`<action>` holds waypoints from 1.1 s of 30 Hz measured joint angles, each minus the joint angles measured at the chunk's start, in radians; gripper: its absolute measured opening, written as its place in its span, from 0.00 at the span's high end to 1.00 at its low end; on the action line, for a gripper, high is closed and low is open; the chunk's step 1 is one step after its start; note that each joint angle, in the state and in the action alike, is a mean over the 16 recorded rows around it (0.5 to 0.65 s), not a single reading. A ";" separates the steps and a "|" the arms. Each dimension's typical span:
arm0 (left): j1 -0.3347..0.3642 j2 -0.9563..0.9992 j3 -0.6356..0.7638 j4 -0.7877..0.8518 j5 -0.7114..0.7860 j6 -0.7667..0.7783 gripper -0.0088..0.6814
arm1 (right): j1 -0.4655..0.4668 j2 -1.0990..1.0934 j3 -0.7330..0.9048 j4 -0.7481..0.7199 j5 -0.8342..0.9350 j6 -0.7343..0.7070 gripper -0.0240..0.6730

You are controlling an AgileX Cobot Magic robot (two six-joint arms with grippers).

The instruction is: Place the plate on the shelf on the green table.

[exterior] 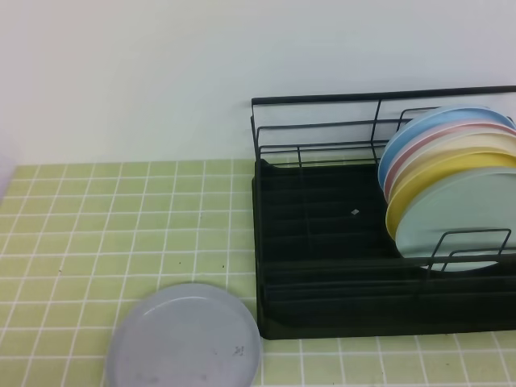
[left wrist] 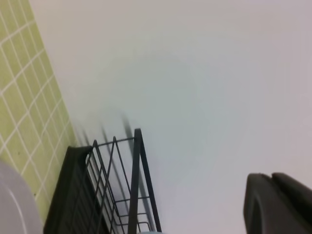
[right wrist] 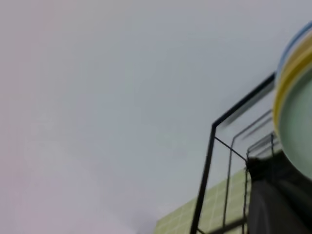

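The plate (exterior: pixel 185 339), pale grey and round, lies flat on the green table (exterior: pixel 97 226) at the front, just left of the shelf's front corner. The shelf (exterior: pixel 322 242) is a black wire rack over a ribbed tray, with its left half bare. Neither gripper shows in the high view. In the left wrist view the plate's edge (left wrist: pixel 12 204) sits bottom left beside the shelf (left wrist: pixel 73 195), and my left gripper (left wrist: pixel 271 181) is a dark shape at bottom right, fingers together. My right gripper (right wrist: pixel 273 195) is a blurred dark mass near the shelf's rail (right wrist: pixel 209 161), holding nothing.
Several coloured plates (exterior: pixel 451 185) stand on edge in the right half of the shelf: blue, pink, cream, yellow and mint green at the front. They also fill the right edge of the right wrist view as coloured plates (right wrist: pixel 297 112). A white wall (exterior: pixel 161 72) runs behind the table.
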 joint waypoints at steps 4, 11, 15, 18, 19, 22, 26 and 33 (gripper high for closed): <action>0.000 0.000 0.000 -0.012 0.038 0.065 0.99 | 0.000 0.001 -0.090 0.003 0.024 -0.126 0.97; 0.000 0.000 -0.009 -0.089 0.160 0.312 0.99 | 0.000 0.028 -0.300 -0.066 0.027 -0.301 0.97; 0.000 0.001 -0.034 -0.133 0.225 0.492 0.99 | 0.000 0.086 -0.416 -0.149 0.033 -0.314 0.97; 0.000 0.007 -0.066 -0.146 0.261 0.606 0.99 | 0.000 0.156 -0.494 -0.248 0.059 -0.285 0.97; 0.000 0.011 -0.080 -0.142 0.272 0.637 0.99 | 0.000 0.185 -0.518 -0.289 0.073 -0.269 0.97; 0.000 0.035 -0.130 -0.095 0.308 0.700 0.99 | 0.000 0.281 -0.586 -0.434 0.133 -0.203 0.97; 0.000 0.096 -0.215 0.058 0.354 0.667 0.99 | 0.000 0.421 -0.663 -0.666 0.237 -0.062 0.97; 0.000 0.311 -0.398 0.491 0.490 0.428 0.99 | 0.000 0.620 -0.743 -1.008 0.431 0.167 0.97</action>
